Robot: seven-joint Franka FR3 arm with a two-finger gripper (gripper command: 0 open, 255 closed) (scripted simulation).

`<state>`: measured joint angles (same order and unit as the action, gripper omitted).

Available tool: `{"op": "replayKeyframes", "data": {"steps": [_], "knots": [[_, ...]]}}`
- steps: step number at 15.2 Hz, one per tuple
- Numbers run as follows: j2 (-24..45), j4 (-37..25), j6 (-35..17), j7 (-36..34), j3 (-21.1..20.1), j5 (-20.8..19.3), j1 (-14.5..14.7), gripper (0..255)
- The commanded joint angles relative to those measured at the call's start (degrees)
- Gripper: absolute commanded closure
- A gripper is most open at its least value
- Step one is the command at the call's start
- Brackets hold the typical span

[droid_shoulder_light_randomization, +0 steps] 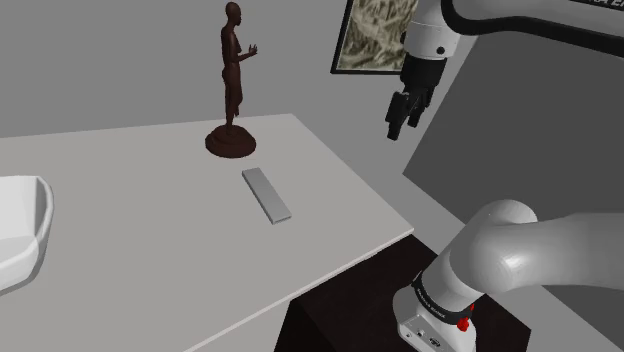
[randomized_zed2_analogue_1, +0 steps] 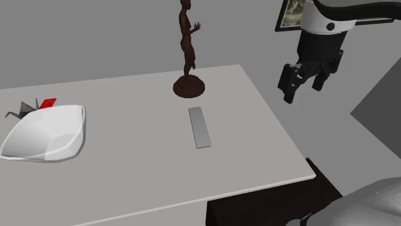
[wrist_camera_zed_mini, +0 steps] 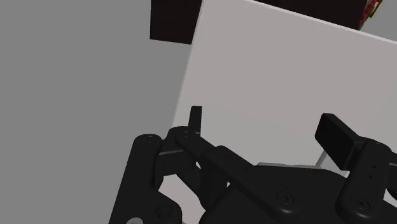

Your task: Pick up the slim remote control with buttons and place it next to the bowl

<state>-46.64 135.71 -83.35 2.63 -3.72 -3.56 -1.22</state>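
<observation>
pale flat tabletop: bears all items | slim grey bar-shaped remote: flat, mid-table, just in front of dark brown figure statuette on a round base | white squarish bowl: well apart, second exterior view's left | black two-finger gripper: aloft over the table's right edge

Shoulder view: fixed beside and a little behind the stand, looking down and leftward over the table, near enough to cut the bowl at the frame's left edge. Second exterior view: aimed almost the same way, facing the back wall more squarely from above the table's near edge, sharing the statue, the remote, the bowl and the wall picture. Wrist view: mounted above the gripper, looking steeply down, close, onto the table's edge.
</observation>
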Motion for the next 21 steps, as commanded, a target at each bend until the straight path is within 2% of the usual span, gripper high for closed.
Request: {"op": "replayKeyframes", "data": {"steps": [1,11,16,21], "knots": [[0.0,0.0,0.0,0.0,0.0,0.0,0.0,0],[11.31,4.65,-18.02,-8.6,-6.9,5.93,2.18,0],[19.63,4.01,-26.92,-12.73,-10.44,7.4,2.84,0],[29.23,1.35,-35.09,-17.21,-13.85,7.21,3.12,0]]}}
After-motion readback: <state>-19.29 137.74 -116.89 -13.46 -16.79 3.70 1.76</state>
